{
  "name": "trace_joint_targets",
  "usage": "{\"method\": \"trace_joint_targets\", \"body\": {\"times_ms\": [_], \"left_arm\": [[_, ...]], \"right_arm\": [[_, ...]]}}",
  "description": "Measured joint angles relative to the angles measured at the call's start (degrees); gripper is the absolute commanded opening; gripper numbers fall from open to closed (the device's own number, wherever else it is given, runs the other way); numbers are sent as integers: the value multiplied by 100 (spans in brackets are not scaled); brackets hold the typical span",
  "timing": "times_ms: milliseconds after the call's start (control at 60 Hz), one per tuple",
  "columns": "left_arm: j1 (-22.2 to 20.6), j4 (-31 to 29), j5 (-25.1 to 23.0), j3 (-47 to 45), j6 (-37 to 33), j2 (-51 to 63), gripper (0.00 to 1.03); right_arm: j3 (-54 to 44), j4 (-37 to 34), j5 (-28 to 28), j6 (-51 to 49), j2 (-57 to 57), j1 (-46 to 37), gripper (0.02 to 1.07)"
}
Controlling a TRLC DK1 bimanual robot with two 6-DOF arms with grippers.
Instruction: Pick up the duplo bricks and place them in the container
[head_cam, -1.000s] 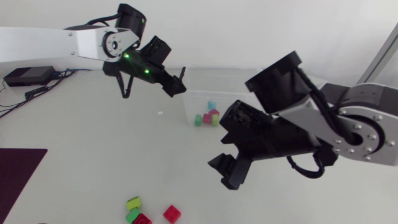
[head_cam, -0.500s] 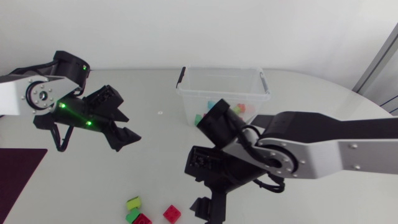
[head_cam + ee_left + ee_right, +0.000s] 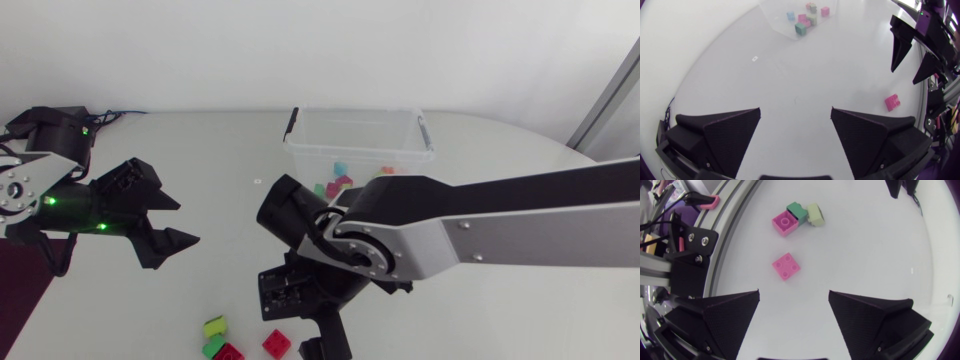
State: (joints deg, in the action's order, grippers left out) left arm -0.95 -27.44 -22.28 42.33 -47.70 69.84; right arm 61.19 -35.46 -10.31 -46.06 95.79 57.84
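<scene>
Right wrist view: right hand (image 3: 794,292) open, empty; pink brick (image 3: 786,266) lying just ahead of it. Approach judged in hand; descent, then closing, called for. Head view: container (image 3: 358,152) upper centre; left hand (image 3: 180,222) open, at left.

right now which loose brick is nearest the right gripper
The lone pink brick, just ahead of the open right gripper; the other three bricks sit clustered farther ahead.
</scene>
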Motion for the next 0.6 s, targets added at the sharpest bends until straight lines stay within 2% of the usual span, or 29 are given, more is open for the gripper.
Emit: {"method": "trace_joint_targets", "body": {"times_ms": [83, 150, 250, 350, 600], "left_arm": [[37, -17, 0, -175, -39, -76, 98], [76, -17, 0, -330, -66, -151, 98], [149, -83, 0, -514, -142, -286, 98], [260, -149, -2, -581, -236, -345, 98], [516, -216, -83, -599, -404, -391, 98]], "right_arm": [[81, -42, 9, -354, 107, 101, 102], [144, -122, 7, -616, 205, 173, 97], [358, -579, -111, -984, 428, 212, 93], [754, -1104, -192, -1237, 820, 212, 93], [1600, -1384, -179, -1467, 1561, 212, 93]]}}
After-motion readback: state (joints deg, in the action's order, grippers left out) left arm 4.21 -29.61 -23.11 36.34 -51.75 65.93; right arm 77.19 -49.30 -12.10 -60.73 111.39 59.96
